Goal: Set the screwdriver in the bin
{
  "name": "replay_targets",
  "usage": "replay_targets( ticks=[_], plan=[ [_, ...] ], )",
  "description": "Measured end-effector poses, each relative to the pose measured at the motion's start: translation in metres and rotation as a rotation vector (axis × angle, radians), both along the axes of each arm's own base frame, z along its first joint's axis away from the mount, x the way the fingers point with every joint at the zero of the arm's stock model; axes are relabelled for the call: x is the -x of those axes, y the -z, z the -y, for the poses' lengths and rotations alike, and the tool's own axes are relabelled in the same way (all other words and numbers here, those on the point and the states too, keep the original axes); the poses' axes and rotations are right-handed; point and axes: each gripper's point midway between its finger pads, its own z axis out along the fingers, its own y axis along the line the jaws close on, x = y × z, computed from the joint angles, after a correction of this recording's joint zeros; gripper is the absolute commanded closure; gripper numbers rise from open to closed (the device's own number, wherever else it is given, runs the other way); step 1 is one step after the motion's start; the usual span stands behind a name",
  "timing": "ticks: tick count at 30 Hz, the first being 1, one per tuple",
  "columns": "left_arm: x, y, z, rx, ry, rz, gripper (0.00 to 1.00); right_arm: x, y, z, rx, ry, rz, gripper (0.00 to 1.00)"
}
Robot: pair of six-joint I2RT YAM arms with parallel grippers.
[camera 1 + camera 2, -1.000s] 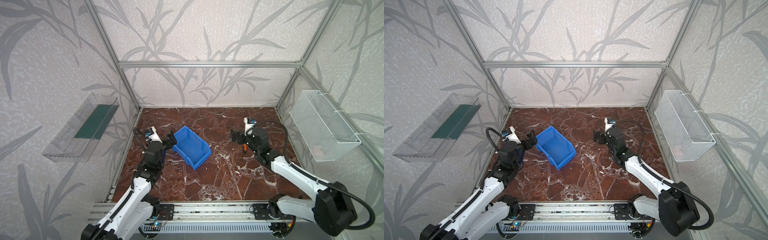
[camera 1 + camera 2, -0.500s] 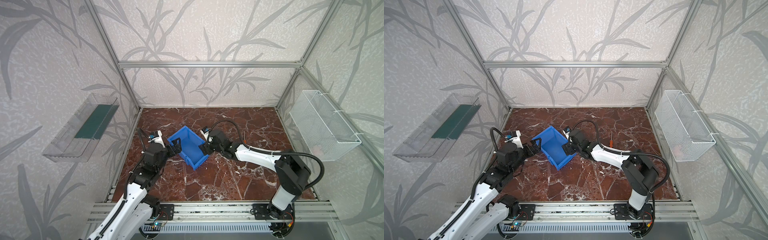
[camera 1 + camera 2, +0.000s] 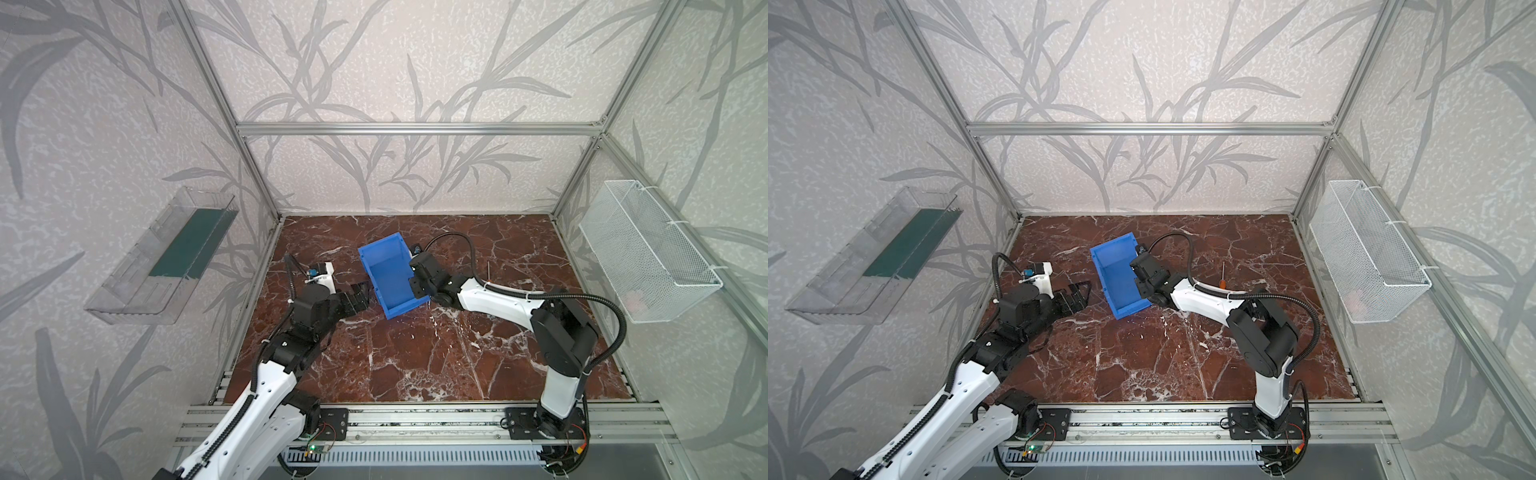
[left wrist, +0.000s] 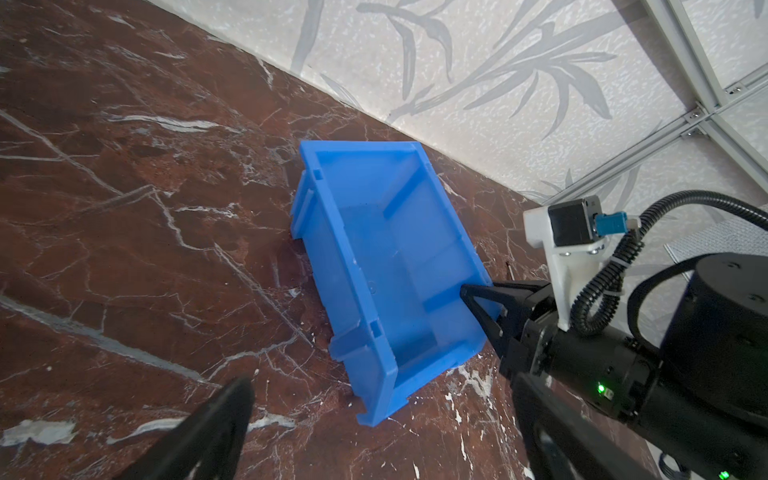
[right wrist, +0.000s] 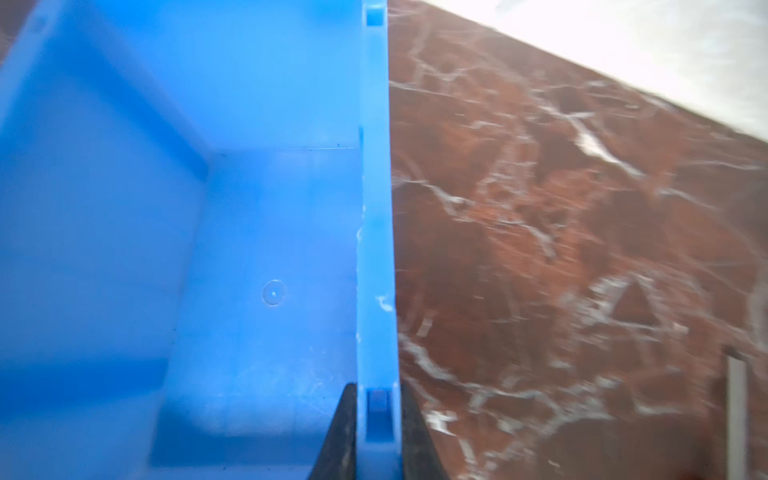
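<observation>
Screwdriver lies flat on the marble-patterned tabletop, orange handle toward the robot, shaft pointing at the back wall. It sits well apart from the bin, on the far side of the right forearm, and nothing holds it. The bin stands upright and empty, skewed to the table edges. Right gripper is clamped on the bin's long side wall, one finger inside and one outside the rim, near the lowered front end. Left gripper hangs beside the bin's opposite wall, jaws spread wide and empty; contact cannot be resolved. Step in hand is judged to be repositioning the bin, not yet fetching the tool. To do it well: slide rather than lift, since a one-wall pinch probably tips the bin; keep the mouth facing up; keep the right elbow from sweeping the screwdriver. No brand, label or readable writing anywhere; only a moulded circle on the bin's floor.
</observation>
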Motion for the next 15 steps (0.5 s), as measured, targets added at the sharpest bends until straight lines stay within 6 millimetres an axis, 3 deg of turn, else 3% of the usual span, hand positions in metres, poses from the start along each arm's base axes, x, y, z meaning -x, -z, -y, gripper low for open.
replay_targets(
  ticks=[3,8,12,14,15],
  plan=[
    [-0.002,0.0,0.008,0.007,0.031,-0.005,0.01,-0.007,-0.001,0.03,0.012,0.068,0.001,0.9],
    [-0.009,0.003,0.028,0.013,0.086,-0.018,0.01,-0.008,0.003,0.072,0.091,0.149,-0.016,0.7],
    [-0.01,-0.001,0.053,0.013,0.154,-0.027,0.01,0.006,0.012,0.1,0.151,0.176,-0.074,0.46],
    [-0.009,-0.006,0.067,0.007,0.194,-0.016,0.01,0.016,0.003,0.115,0.139,0.194,-0.082,0.33],
    [-0.008,-0.009,0.074,0.004,0.212,-0.01,0.01,0.02,-0.006,0.121,0.112,0.206,-0.078,0.32]
  ],
)
